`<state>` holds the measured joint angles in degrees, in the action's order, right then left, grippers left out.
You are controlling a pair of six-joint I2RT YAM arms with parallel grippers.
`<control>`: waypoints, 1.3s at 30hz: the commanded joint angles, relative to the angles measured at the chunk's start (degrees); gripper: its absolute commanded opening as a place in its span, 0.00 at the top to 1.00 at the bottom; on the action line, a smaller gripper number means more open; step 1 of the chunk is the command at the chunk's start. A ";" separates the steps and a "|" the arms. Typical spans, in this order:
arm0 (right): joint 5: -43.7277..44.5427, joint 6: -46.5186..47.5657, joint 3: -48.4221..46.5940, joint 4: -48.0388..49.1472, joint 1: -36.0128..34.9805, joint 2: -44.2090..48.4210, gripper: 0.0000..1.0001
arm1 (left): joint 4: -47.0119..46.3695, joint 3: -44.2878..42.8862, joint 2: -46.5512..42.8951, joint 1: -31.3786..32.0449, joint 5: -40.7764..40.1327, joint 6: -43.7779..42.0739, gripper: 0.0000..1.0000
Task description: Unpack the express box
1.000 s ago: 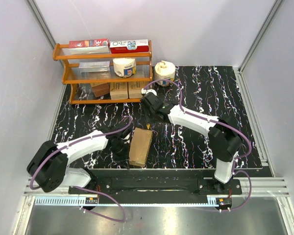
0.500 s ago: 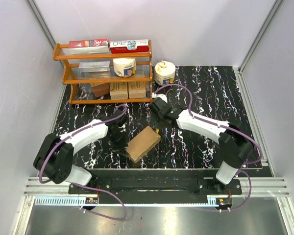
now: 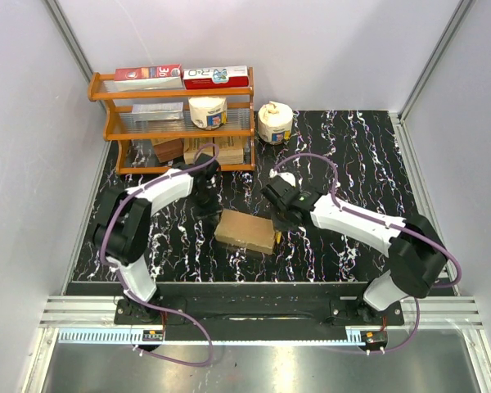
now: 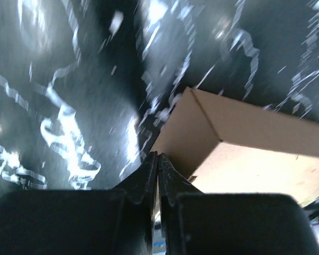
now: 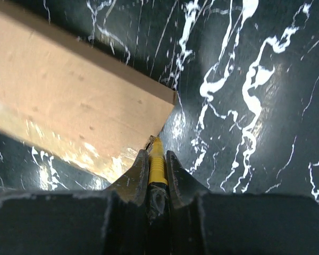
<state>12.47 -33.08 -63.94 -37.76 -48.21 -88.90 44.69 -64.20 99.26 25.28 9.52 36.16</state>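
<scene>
The right end effector, clamped on a yellow tool, is touching the box corner. Running the tip shallowly seems best, with the left end effector, fingers together, bracing.

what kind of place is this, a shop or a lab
Probably a robot lab cell: white panel walls on aluminium framing, a black marbled table, and an orange shelf rack of staged cartons.

Your express box lies mid table | left gripper behind its left end | right gripper, tool in it, at right end
</scene>
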 commanded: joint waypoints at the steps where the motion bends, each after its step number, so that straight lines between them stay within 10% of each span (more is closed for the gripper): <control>1: -4.21 -3.92 0.05 2.60 -3.64 1.98 1.00 | -8.64 -8.12 4.26 0.47 2.00 -1.18 0.94; 8: -1.06 -1.90 -2.50 0.67 -7.52 1.36 1.00 | -10.32 -13.05 8.40 -0.93 1.56 -4.87 0.80; 19: -10.53 5.12 -11.90 -14.01 -11.03 6.72 1.00 | -8.39 -7.70 -3.02 -6.47 3.84 -8.13 0.32; 39: 4.85 17.17 -0.75 28.09 -11.56 1.45 1.00 | -20.95 6.02 -4.17 -6.38 17.90 -2.59 0.27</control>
<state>13.13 -18.70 -65.06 -18.06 -59.79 -87.22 27.88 -58.67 95.11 18.92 25.17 32.88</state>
